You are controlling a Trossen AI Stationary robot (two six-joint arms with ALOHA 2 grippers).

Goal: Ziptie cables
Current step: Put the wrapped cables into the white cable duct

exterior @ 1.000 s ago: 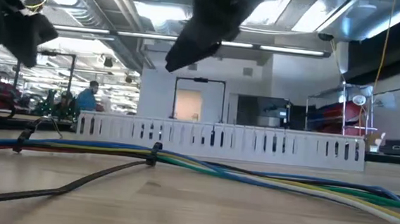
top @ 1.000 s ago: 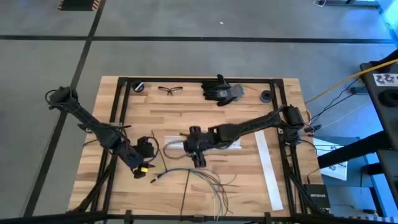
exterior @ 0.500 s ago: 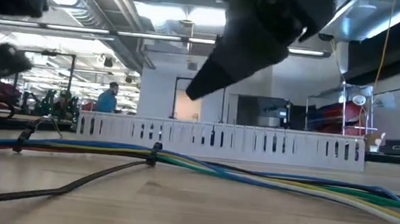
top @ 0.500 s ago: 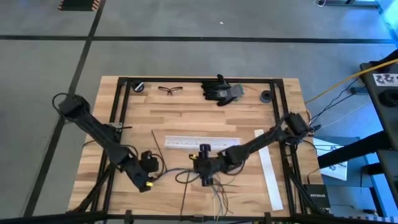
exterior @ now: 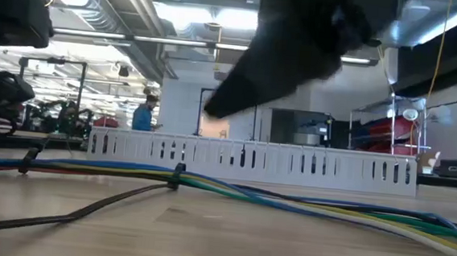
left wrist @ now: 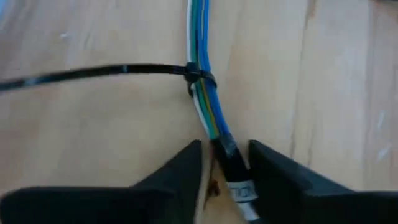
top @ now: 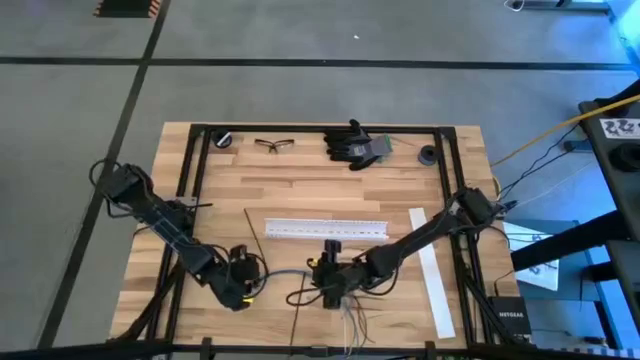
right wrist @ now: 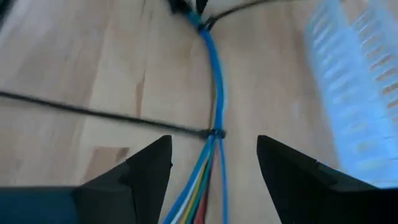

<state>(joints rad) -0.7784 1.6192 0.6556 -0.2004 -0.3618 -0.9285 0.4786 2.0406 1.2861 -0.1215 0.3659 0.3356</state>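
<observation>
Both dark arms reach low over the front of the wooden table (top: 300, 165). The right gripper (top: 330, 283) hangs with fingers spread wide above the cables (right wrist: 214, 106), bundled by black zip ties near the front edge. The left gripper (left wrist: 225, 163) has narrowly parted fingers straddling the bundle's end.

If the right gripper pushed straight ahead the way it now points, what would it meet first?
Probably the cables: the open right gripper straddles the bundle, and the zip tie cinched around it lies just ahead between the fingers. How high it hovers above the table is unclear.
</observation>
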